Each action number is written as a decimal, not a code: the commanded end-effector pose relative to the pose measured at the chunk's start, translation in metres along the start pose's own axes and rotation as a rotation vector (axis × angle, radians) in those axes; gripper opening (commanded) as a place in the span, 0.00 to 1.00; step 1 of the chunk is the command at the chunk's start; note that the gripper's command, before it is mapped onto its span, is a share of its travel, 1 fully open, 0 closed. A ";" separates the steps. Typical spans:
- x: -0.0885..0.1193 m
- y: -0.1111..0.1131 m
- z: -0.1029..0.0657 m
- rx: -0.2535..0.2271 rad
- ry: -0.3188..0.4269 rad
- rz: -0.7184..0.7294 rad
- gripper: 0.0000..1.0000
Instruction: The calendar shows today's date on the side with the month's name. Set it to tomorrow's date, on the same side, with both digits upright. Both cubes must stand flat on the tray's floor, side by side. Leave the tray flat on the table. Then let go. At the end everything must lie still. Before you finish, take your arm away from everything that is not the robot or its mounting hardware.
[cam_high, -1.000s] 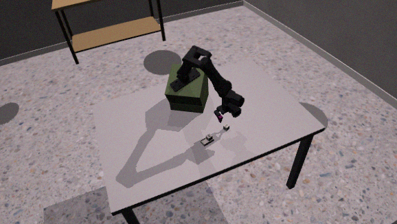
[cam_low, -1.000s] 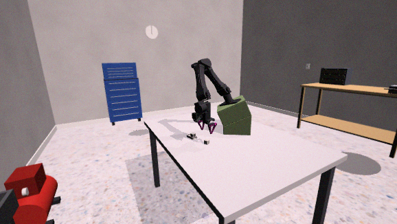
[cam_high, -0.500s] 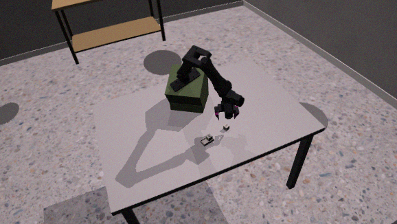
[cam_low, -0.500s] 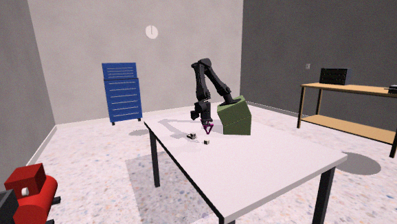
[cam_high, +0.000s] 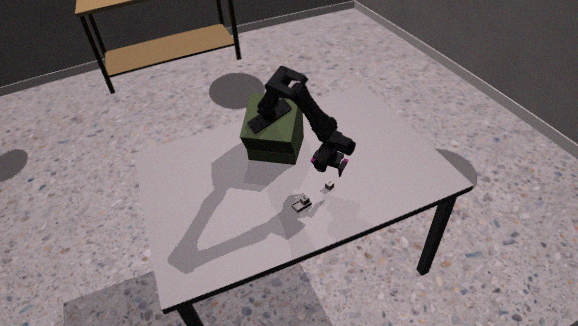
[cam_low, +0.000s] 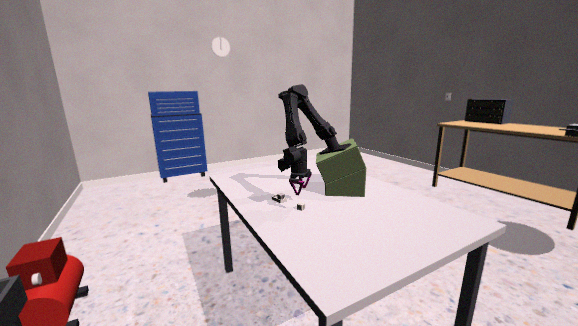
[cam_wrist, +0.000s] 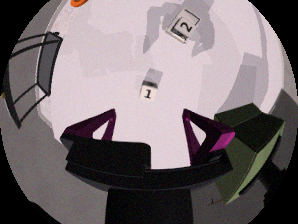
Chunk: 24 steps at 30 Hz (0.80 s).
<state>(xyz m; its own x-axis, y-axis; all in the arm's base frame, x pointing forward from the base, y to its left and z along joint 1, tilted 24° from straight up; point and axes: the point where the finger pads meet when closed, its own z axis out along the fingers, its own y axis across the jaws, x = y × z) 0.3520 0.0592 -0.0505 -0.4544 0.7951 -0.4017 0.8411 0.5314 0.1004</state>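
Top: high, angled down, far. Exterior: side, far. Wrist: close, downward. All share table (cam_high: 210, 240).

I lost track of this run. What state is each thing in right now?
gripper: open, holding nothing, above the table.
loose cube: out of the tray, lying on the table.
tray: flat on the table, one cube still in it.

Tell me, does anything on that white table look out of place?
Yes: one small white number cube sits loose on the white table, apart from the little dark calendar tray, which holds only one cube. The black arm's open gripper hovers above the loose cube with nothing between its magenta-tipped fingers.
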 end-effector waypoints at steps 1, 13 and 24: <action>0.000 0.002 -0.003 -0.009 -0.001 0.144 1.00; 0.000 0.002 -0.003 -0.009 -0.001 0.285 1.00; 0.000 0.002 -0.003 -0.009 -0.001 0.285 0.45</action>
<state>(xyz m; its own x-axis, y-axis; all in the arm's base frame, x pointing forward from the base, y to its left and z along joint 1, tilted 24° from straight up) 0.3522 0.0593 -0.0501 -0.2000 0.9123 -0.3573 0.9345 0.2872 0.2102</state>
